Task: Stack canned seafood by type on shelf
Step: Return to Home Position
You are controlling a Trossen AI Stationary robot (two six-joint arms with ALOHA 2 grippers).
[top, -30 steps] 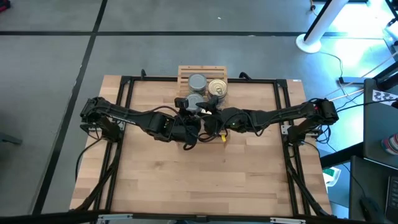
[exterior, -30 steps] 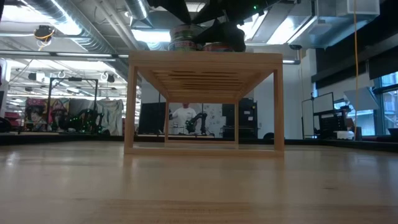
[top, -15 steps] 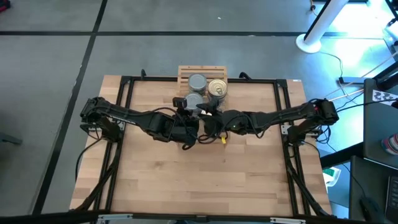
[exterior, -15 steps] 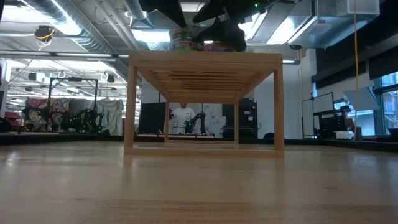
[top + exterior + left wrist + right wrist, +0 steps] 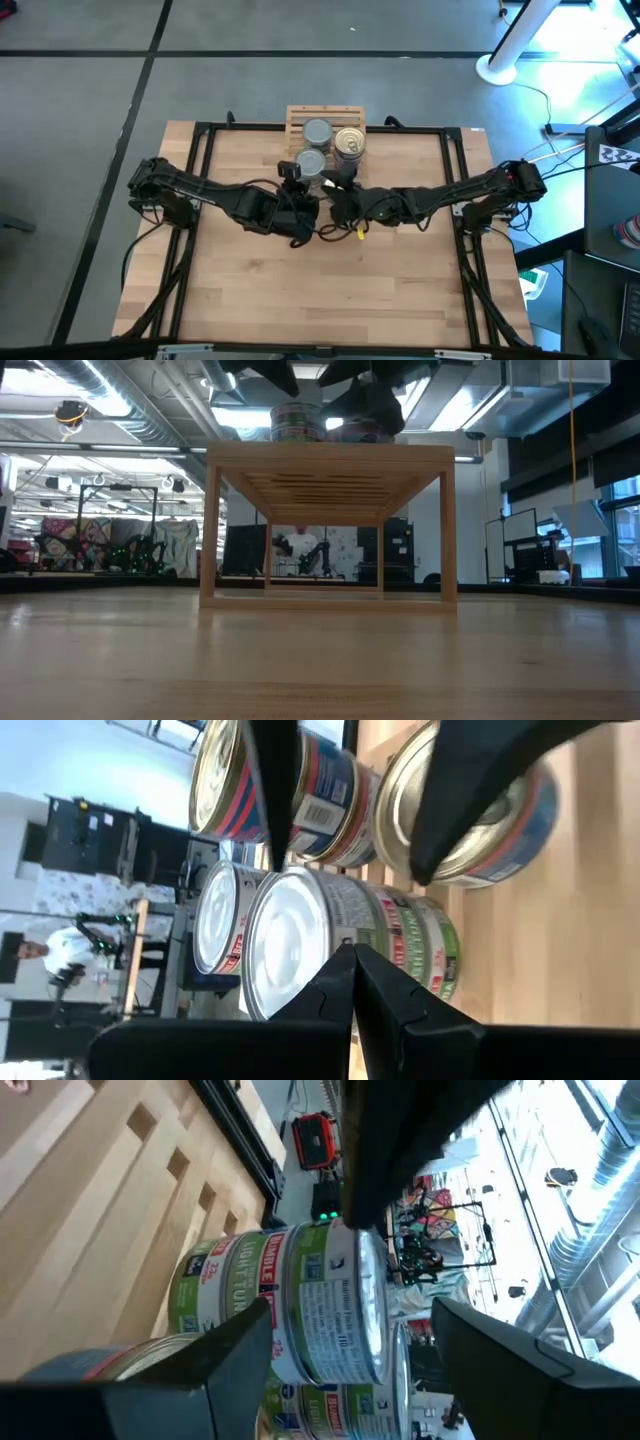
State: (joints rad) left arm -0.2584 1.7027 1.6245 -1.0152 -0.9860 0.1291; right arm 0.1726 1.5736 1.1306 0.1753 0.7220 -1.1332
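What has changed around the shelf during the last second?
Both drew back a little from the cans, toward the near edge of the table: the left gripper, shut, and the right gripper, open, hold nothing. The front silver-topped can shows more fully. Cans and shelf stayed in place.

Robotics lab/workshop: exposed ceiling ducts (image 5: 75,372) & strip lights (image 5: 108,406) seen overhead, grey line-marked floor (image 5: 80,110), 2nd robot arm (image 5: 320,555) w/ person (image 5: 285,548) seen in bkgd.
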